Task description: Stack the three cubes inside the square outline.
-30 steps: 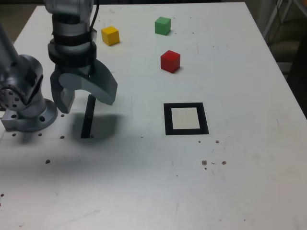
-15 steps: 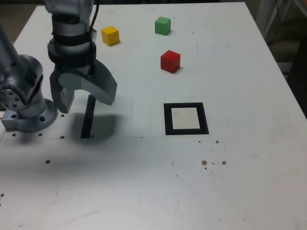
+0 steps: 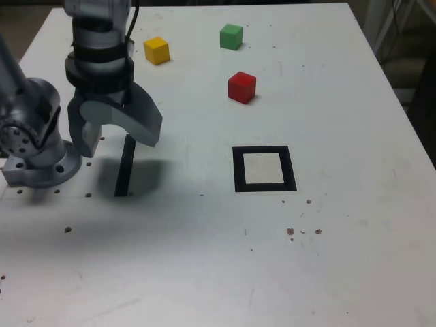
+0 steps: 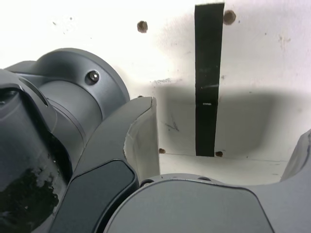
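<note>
My grey two-fingered gripper (image 3: 116, 139) hangs above the white tabletop (image 3: 204, 259) with its jaws spread wide and nothing between them. Directly beneath the gap between my jaws lies a thin straight black tape strip (image 3: 123, 165), which the wrist view shows running lengthwise through that gap (image 4: 208, 77), partly under my shadow. My grey arm base (image 3: 37, 146) stands just beside one jaw. The thick black square outline with a white centre (image 3: 264, 168) lies well apart from my jaws, toward the exterior view's right. The small red cube (image 3: 242, 86), the small yellow cube (image 3: 157, 50) and the small green cube (image 3: 231, 36) each rest separately on the table, beyond my jaws toward its far edge, none inside the outline. The yellow cube is nearest my jaws; the green cube is farthest.
</note>
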Robot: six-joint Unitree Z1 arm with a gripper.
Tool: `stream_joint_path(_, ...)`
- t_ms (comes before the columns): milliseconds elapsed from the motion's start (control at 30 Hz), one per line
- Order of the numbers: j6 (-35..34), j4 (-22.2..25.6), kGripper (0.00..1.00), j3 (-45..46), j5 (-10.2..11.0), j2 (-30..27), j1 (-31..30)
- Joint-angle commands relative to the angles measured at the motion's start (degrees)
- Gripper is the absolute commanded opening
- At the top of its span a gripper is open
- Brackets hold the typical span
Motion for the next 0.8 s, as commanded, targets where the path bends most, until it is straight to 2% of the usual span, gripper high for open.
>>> stream_joint_path(0, 0.75, 0.17, 1.00, -0.26, 0.37, -0.11, 0.82)
stream_joint_path(433, 8.50, 0.96, 1.00, -2.91, 1.53, 0.98, 9.44)
stream_joint_path(767, 13.23, 1.90, 1.00, -5.44, 3.83, 2.79, 15.15)
